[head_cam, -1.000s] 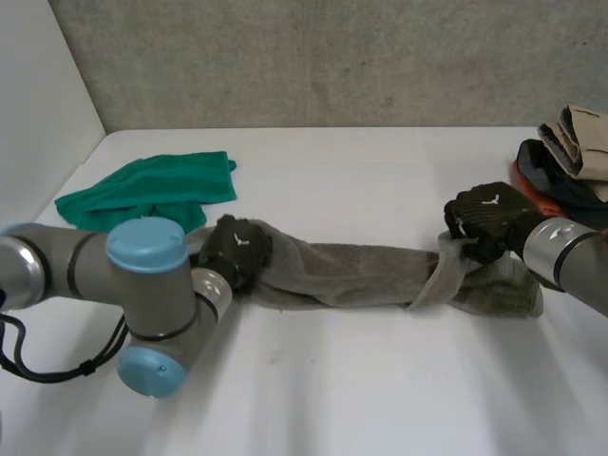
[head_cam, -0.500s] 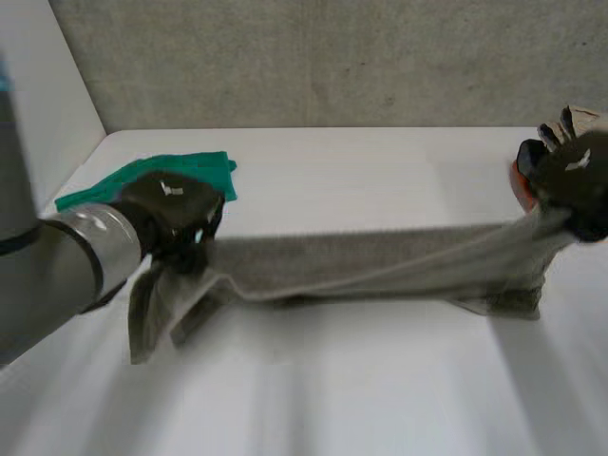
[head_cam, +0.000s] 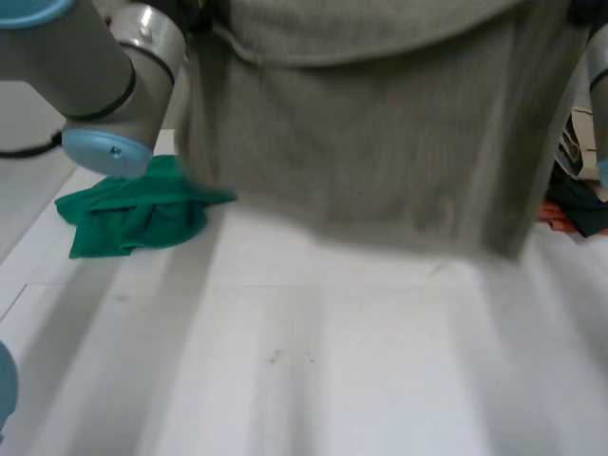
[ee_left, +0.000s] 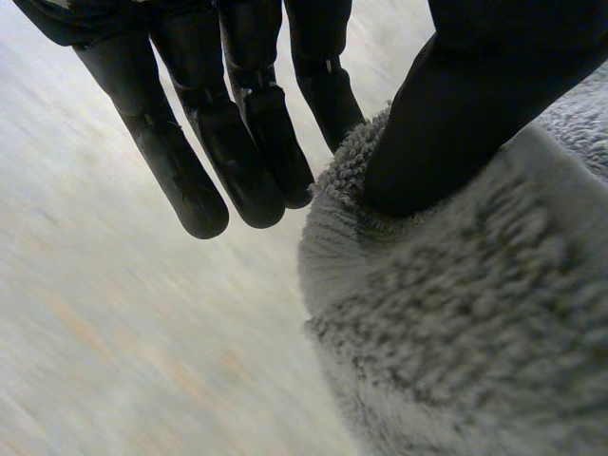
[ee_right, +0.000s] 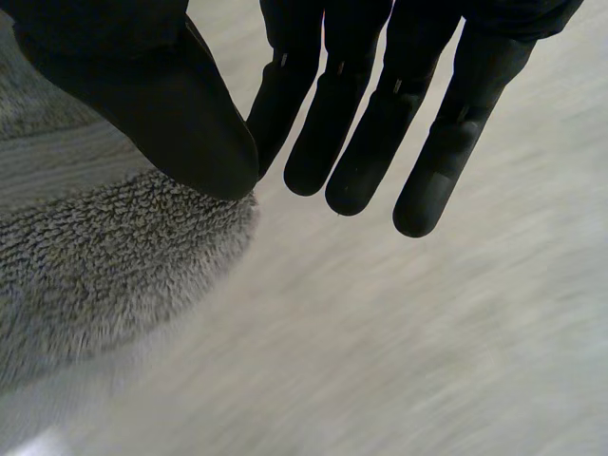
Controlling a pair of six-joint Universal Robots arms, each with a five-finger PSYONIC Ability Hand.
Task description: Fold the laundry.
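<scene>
A grey towel (head_cam: 361, 123) hangs spread wide above the white table (head_cam: 332, 380), its lower edge clear of the surface. My left arm (head_cam: 104, 66) rises at the towel's left side and my right arm (head_cam: 598, 57) at its right side. In the left wrist view my left hand (ee_left: 475, 95) pinches the towel's fluffy edge (ee_left: 456, 332) between thumb and straight fingers (ee_left: 237, 142). In the right wrist view my right hand (ee_right: 142, 85) pinches the towel's other top corner (ee_right: 95, 256) under its thumb, fingers (ee_right: 361, 123) straight beside it.
A crumpled green cloth (head_cam: 133, 214) lies on the table at the left, partly behind the towel. A pile of mixed clothes (head_cam: 579, 195) sits at the table's right edge. A white wall borders the table's left side.
Both hands pulled the towel out lengthwise, then lifted it off the table; it now hangs spread in front of the head camera.
</scene>
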